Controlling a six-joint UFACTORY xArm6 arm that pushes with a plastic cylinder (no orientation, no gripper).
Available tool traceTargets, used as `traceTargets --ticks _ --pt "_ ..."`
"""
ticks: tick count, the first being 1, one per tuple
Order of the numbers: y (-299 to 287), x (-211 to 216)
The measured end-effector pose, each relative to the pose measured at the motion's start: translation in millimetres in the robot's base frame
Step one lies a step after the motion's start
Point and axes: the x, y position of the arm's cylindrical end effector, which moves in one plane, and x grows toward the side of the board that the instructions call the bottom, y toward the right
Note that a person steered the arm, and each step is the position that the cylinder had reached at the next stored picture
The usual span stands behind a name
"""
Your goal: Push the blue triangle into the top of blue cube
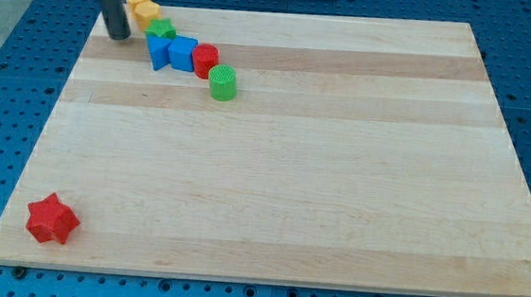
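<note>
Blue triangle (pixel 158 53) sat touching blue cube's (pixel 182 54) left face. My tip (pixel 119 35), no fingers fitted, stood left of the cube. Risk: shoving would scatter neighbouring green star (pixel 161 30).

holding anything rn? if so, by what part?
Nothing is held: the arm ends in a bare rod. My tip rests on the board, apart from every block, to the view's left of the blue triangle and blue cube.
</note>
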Motion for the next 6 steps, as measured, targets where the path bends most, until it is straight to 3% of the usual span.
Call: traceTargets --ticks 2,6 --pt "42 37" --pt "65 20"
